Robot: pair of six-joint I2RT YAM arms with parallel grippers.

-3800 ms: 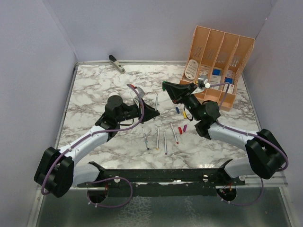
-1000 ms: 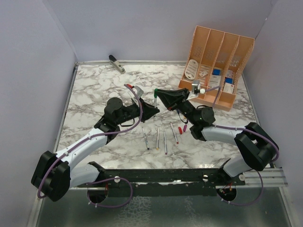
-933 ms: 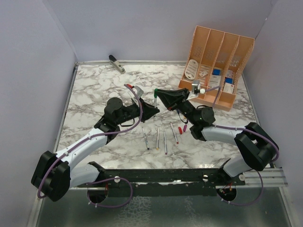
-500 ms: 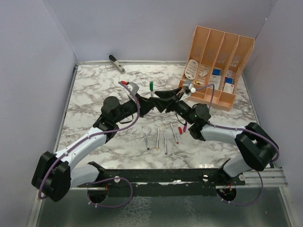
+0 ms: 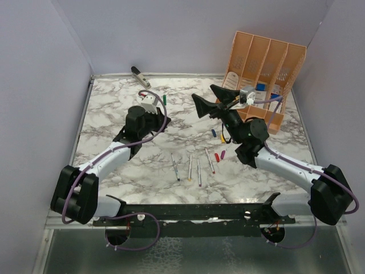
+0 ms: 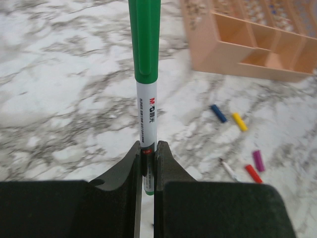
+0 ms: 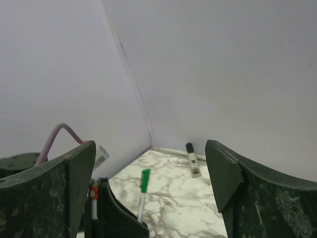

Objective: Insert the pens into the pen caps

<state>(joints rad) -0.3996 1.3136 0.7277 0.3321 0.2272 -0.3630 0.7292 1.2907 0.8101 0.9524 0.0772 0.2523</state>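
The green pen (image 6: 147,114) now wears its cap (image 6: 143,39), clamped upright in the left gripper (image 6: 147,152) near the worktop's (image 5: 108,123) middle. The right gripper (image 5: 208,98) has drawn away, jaws spread, empty. Four pens (image 5: 192,167) and caps (image 5: 218,147) remain.

Orange organizer (image 5: 268,54), stapler (image 5: 140,77), marble table (image 5: 108,114)

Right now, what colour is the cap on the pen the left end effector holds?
Green cap, clearest in the left wrist view.
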